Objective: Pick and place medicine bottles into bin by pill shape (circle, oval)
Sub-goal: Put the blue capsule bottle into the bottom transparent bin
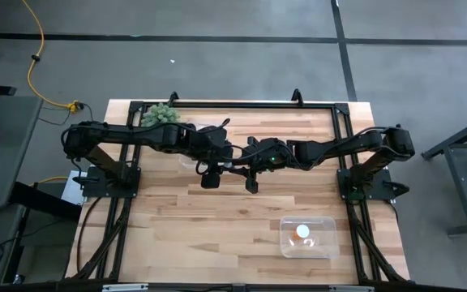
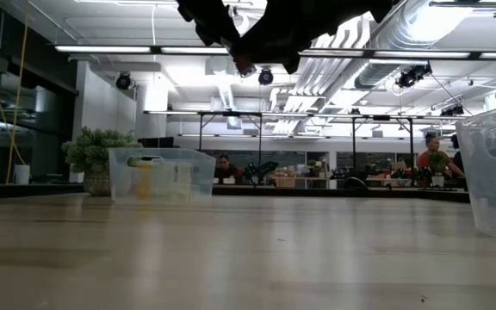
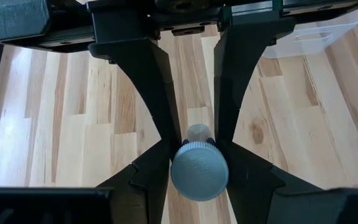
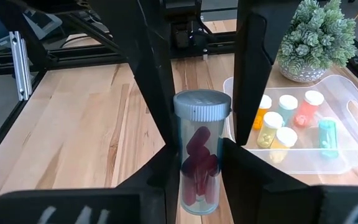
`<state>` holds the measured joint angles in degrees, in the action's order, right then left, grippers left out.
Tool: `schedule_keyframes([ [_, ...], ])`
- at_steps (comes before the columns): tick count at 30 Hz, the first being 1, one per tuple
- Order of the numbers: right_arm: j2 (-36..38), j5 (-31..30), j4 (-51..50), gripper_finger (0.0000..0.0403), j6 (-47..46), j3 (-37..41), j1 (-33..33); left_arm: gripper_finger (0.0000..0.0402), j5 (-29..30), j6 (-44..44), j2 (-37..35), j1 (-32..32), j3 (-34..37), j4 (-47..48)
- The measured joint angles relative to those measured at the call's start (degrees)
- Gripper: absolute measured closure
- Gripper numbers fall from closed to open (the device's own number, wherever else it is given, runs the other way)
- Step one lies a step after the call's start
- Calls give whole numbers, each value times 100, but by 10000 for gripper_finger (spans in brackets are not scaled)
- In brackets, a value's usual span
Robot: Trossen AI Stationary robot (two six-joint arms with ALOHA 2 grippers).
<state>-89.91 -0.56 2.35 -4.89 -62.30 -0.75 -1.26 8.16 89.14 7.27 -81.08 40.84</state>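
Observation:
One medicine bottle, clear pale blue with a grey ribbed cap and dark red pills inside, is held in the air over the table's middle. My two grippers meet there head-on: my left gripper is at the cap end, and my right gripper is at the bottle's body. Both are shut on it. Several more bottles, with white caps and orange, yellow, red and teal bodies, sit in the clear bin at the far left. My left gripper pinches the bottle's grey cap between its two fingers, one on each side. The cap's top faces back along the fingers. The bottle is lifted clear of the table. My right gripper pinches the bottle's clear body, high up and just below the cap, between its two fingers. The bottle stands upright across the fingers, with the cap at the top. It is clear of the table.
A green spiky plant in a pot stands at the far left corner beside the bottle bin. A second clear bin at the near right holds one white-capped bottle. Bare wood lies between them.

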Motion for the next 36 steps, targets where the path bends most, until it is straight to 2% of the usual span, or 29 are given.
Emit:
schedule_keyframes([
  [20,0,-24,12,316,45,-26,4,268,-200,-10,-370,24,2,-69],
  [25,0,-26,45,316,152,-20,8,268,-146,-154,-912,26,2,-70],
  [33,72,17,476,316,345,-199,81,268,472,-989,-2214,28,0,-55],
  [36,76,108,611,316,384,-415,117,268,631,-1335,-2617,8,323,-444],
])
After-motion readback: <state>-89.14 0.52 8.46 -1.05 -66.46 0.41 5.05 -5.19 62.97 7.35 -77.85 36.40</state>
